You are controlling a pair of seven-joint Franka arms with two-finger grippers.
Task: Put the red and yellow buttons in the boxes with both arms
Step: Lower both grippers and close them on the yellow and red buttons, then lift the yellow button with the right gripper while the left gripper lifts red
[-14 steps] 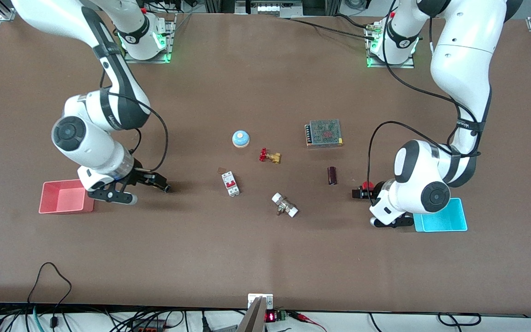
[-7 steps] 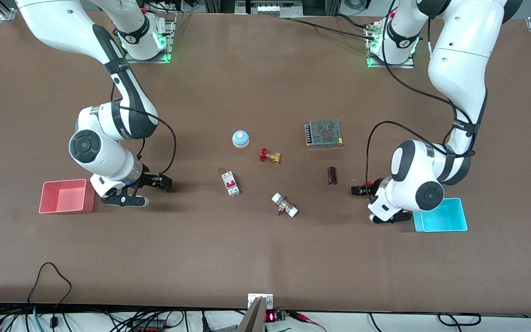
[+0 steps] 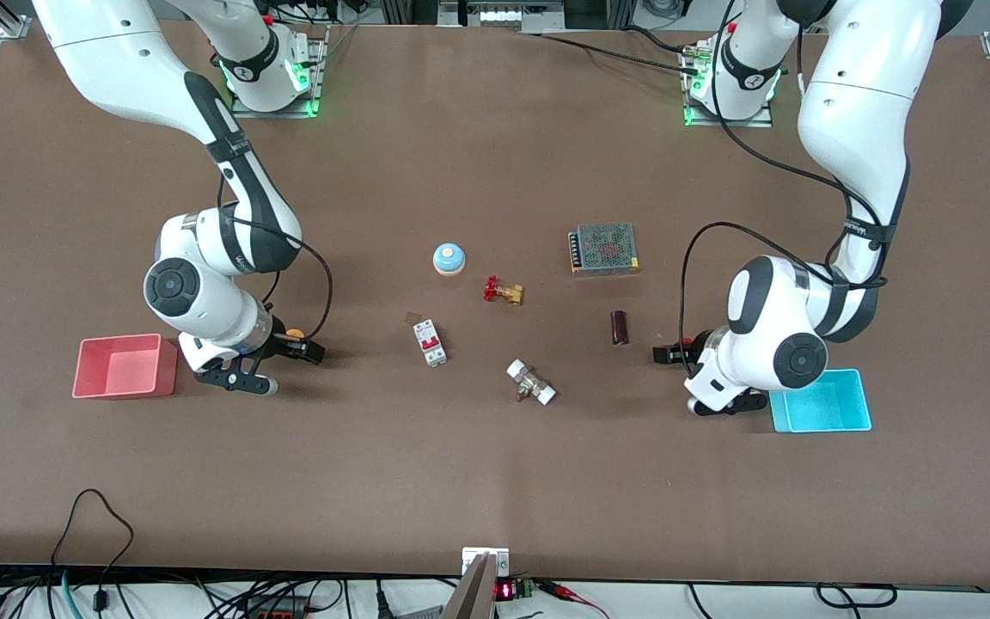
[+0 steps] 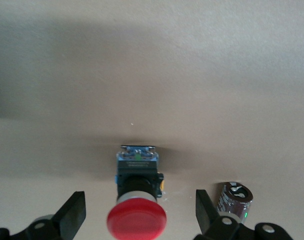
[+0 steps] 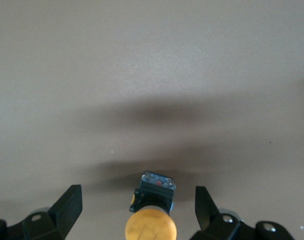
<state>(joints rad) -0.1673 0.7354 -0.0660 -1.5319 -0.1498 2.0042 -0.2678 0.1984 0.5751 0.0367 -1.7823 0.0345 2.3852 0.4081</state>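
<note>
Boxes are set near the two short edges of the brown table (image 3: 495, 481): a pink-red box (image 3: 124, 366) toward the right arm's end and a cyan box (image 3: 821, 401) toward the left arm's end. Nothing is seen inside either, though one corner of the cyan box is covered by the left arm.

The red button (image 4: 137, 200) is found on the table just beside the cyan box, toward the table's middle. It stands upright on its base, with the cap turned toward the left gripper (image 4: 139, 216). In the left wrist view the fingers (image 4: 73, 216) are spread wide on either side of the cap, apart from it, and nothing is gripped. In the front view only a sliver of red is made out under the wrist.

The yellow button (image 5: 152, 212) likewise stands upright beside the pink-red box, cap toward the right gripper (image 5: 138, 214), whose fingers (image 5: 69, 210) are held wide open around it with nothing held. Whether the caps are touched by the gripper bodies cannot be told, as both are cut off at the picture edge.

A dark cylinder (image 3: 620, 327) is seen near the red button
</note>
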